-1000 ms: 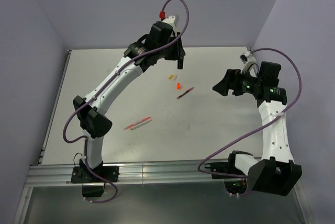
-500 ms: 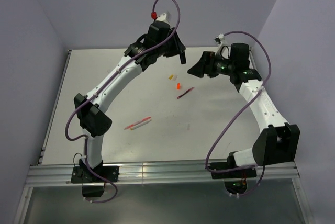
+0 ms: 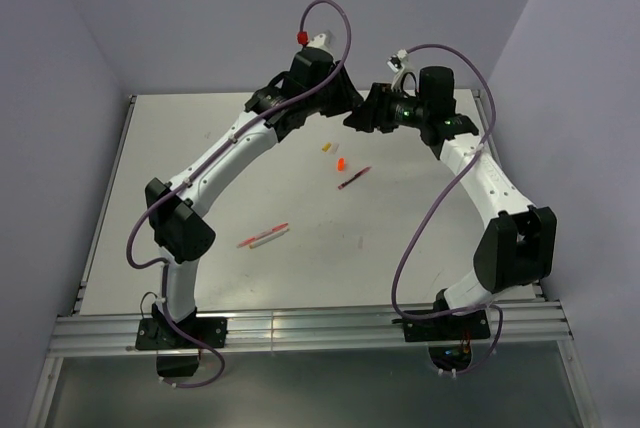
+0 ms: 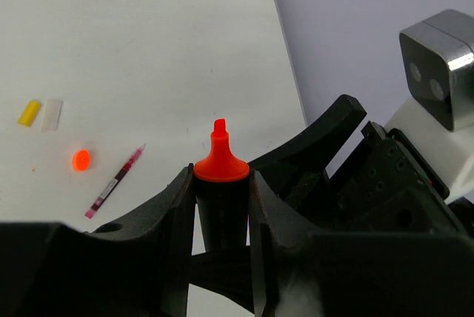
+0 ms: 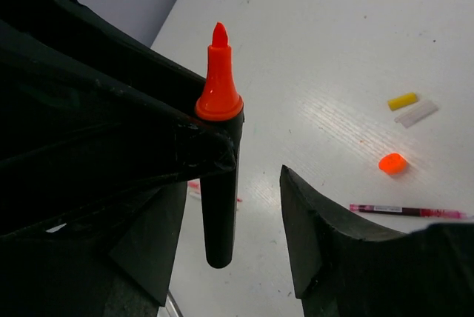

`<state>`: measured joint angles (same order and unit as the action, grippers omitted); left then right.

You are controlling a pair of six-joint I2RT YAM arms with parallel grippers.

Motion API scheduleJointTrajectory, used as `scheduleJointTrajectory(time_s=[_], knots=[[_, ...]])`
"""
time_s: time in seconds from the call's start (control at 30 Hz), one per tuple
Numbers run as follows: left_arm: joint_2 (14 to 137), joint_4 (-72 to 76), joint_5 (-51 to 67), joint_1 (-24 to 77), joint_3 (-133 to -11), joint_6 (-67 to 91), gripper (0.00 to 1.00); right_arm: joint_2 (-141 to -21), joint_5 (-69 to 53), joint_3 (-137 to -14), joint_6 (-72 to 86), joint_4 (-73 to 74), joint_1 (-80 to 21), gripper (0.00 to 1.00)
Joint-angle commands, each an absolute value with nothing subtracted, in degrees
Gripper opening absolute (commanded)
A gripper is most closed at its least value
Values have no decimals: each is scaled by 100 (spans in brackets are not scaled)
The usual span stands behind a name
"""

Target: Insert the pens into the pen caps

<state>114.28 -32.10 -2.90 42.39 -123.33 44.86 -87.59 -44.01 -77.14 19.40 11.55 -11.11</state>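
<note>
My left gripper [image 4: 221, 209] is shut on the stubby black marker [image 4: 221, 217], held in the air with its orange tip [image 4: 220, 158] pointing up. My right gripper [image 5: 229, 239] is open, with the marker's black body [image 5: 221, 206] between its jaws, touching neither. The two grippers meet above the table's far middle, left [image 3: 347, 106] and right [image 3: 360, 118]. On the table lie the orange cap [image 3: 341, 163], the yellowish cap [image 3: 324, 147], the white cap [image 3: 334, 148] and the thin dark-red pen [image 3: 354, 178]. The red and white stick pens [image 3: 263, 236] lie nearer the left arm.
The white table [image 3: 430, 248] is walled in by lilac panels at the back and sides. A metal rail [image 3: 300, 328] runs along its near edge, where both arm bases stand. Purple cables [image 3: 420, 238] loop off each arm.
My right arm has swung left from the right side, bringing its open jaws around the marker. My left gripper has kept hold of the marker and shifted slightly toward the right.
</note>
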Motion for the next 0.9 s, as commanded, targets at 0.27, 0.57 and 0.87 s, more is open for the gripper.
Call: scheduleJointTrajectory(time_s=[0.27, 0.57, 0.87], knots=[[11382, -2979, -185, 4324, -12270, 4544, 0, -9000, -4526, -8200, 1679, 1151, -1230, 54], [11399, -2944, -44, 4324, -12217, 4562, 0, -9062, -4579, -8306, 1477, 1424, -1283, 26], [11303, -2751, 123, 4254, -12260, 4167, 60, -8807, -4509, -8078, 1187, 1590, -1275, 0]])
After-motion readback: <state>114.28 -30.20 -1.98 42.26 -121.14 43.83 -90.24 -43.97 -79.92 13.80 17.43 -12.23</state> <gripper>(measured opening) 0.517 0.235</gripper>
